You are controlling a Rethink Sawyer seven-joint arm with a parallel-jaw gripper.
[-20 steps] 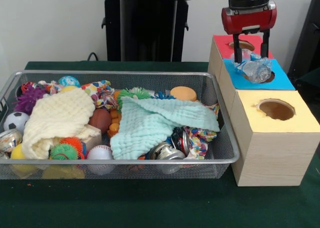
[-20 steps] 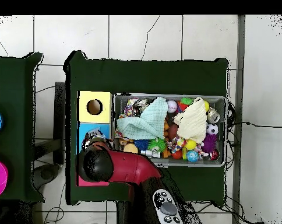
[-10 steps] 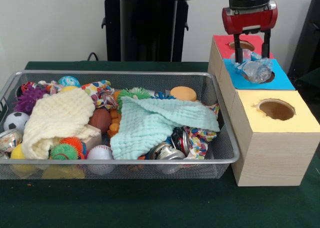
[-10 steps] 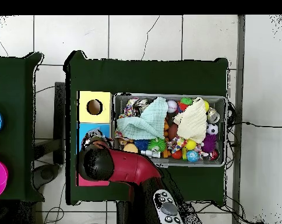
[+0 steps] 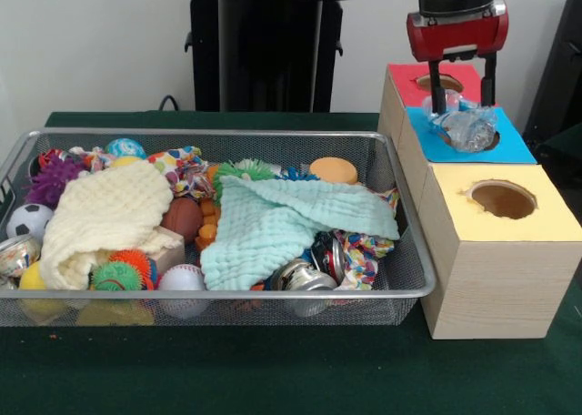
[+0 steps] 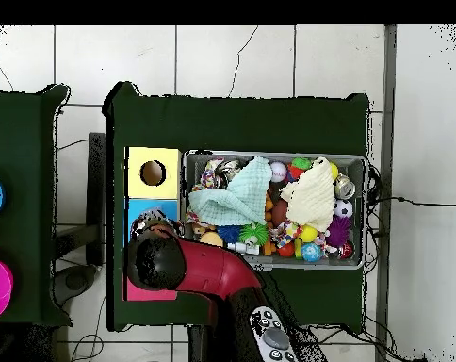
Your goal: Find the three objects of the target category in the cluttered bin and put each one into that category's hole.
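Note:
The wire mesh bin (image 5: 218, 134) lies on the green table, full of toys, balls, crushed cans and two cloths; it also shows in the overhead view (image 6: 366, 212). Three wooden boxes stand to its right: red-topped (image 5: 405, 76), blue-topped (image 5: 514, 146) and yellow-topped (image 5: 546, 222), each with a round hole. A crumpled clear plastic bottle (image 5: 467, 129) lies over the blue box's hole. My gripper (image 5: 463, 106) hangs just above the bottle, open, its fingers (image 5: 435, 89) apart and holding nothing. In the overhead view my arm (image 6: 157, 264) covers the gripper.
A mint cloth (image 5: 286, 222) and a cream cloth (image 5: 102, 213) cover much of the bin's contents. A baseball (image 5: 182, 278), a soccer ball (image 5: 29, 220) and crushed cans (image 5: 305, 276) lie near the front rim. The black pedestal (image 5: 268, 46) stands behind the table.
My gripper has risen a little and drifted slightly right, away from the bottle. The bottle stays on the blue box's hole.

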